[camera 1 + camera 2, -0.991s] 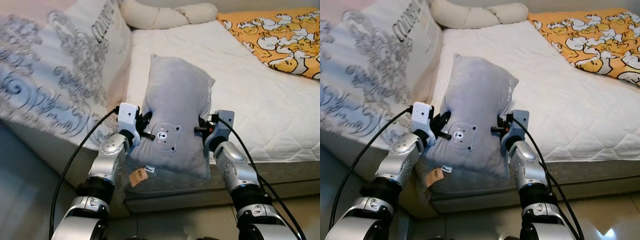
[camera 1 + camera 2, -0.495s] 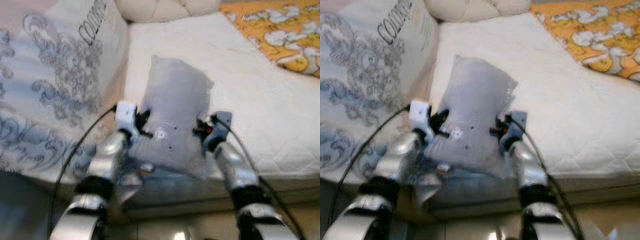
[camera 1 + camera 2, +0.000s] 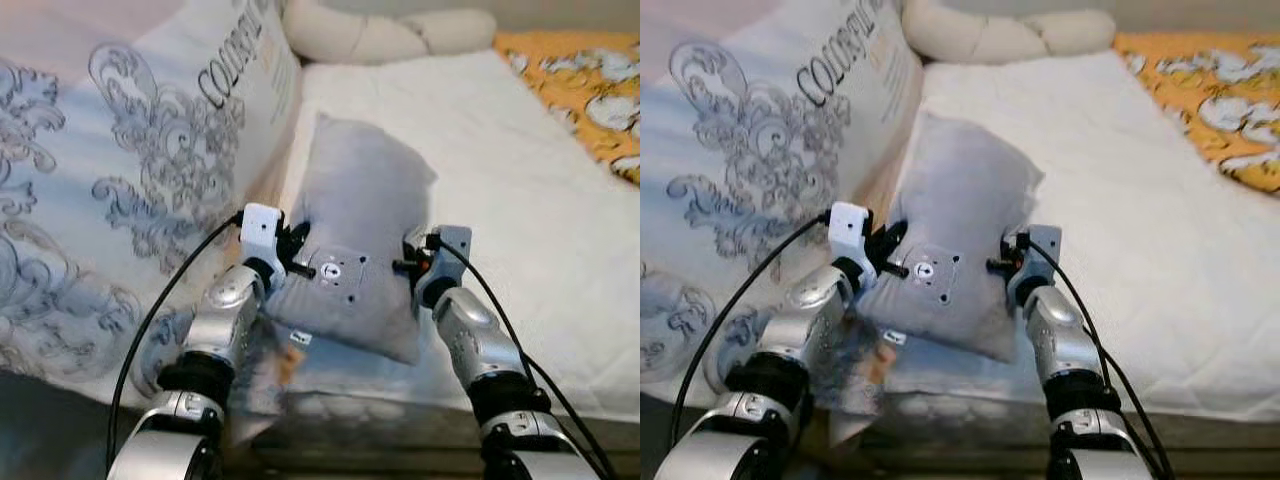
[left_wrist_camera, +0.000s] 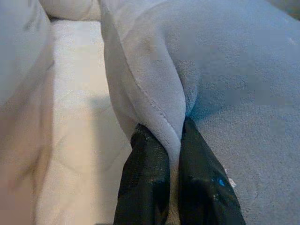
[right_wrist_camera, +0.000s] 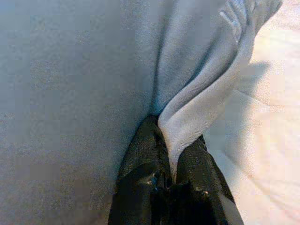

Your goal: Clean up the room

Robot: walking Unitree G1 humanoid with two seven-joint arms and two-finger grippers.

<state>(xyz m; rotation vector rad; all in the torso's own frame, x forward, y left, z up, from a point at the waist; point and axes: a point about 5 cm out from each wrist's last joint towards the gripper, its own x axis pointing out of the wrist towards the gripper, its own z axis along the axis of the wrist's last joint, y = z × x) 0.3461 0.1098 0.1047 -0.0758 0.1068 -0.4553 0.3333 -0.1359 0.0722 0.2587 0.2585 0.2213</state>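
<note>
From the head, the grey pillow (image 3: 360, 250) is held up over the white bed (image 3: 520, 200), long way pointing far, between both arms. A big patterned cushion (image 3: 130, 170) sits left. Left gripper (image 4: 169, 140) pinches its edge. Right gripper (image 5: 174, 145) pinches the other edge.

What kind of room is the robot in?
Most likely a bedroom: a bed with a white quilted mattress, a big patterned pillow, and the grey cushion that both grippers pinch by its edges.
</note>
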